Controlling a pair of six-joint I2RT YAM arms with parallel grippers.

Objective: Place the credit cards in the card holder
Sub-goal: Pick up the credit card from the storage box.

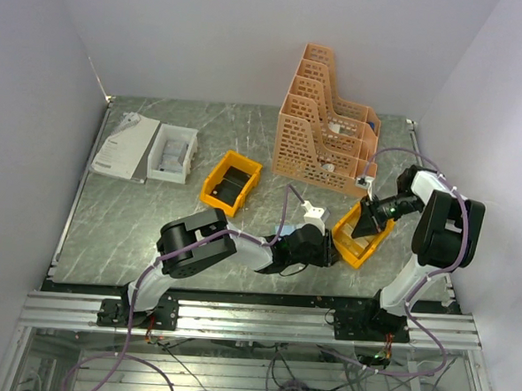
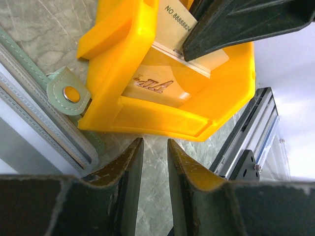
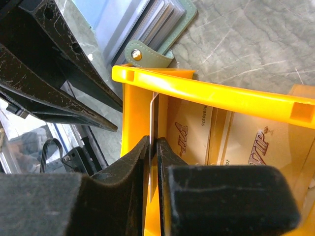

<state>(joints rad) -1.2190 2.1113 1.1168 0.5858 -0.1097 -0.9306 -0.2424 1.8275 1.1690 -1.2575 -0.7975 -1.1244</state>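
Observation:
My right gripper (image 3: 153, 143) is shut on a pale credit card (image 3: 153, 110), seen edge-on and standing upright inside the yellow bin (image 3: 221, 96). More tan credit cards (image 3: 256, 142) marked VIP lie flat on the bin's floor. In the left wrist view the held card (image 2: 172, 24) shows a printed number under the right gripper's dark fingers (image 2: 236, 24). The grey-green card holder (image 2: 29, 113) lies open beside the bin, and its snap tab (image 2: 69, 93) touches the bin wall. My left gripper (image 2: 155, 145) is open just outside the bin's near wall, with only bare table between its fingers.
A second yellow bin (image 1: 231, 183) sits at mid-table. An orange mesh file rack (image 1: 327, 133) stands behind the working bin (image 1: 351, 250). A white box (image 1: 172, 152) and papers (image 1: 122, 145) lie at far left. The table's metal rail (image 2: 246, 142) runs close by.

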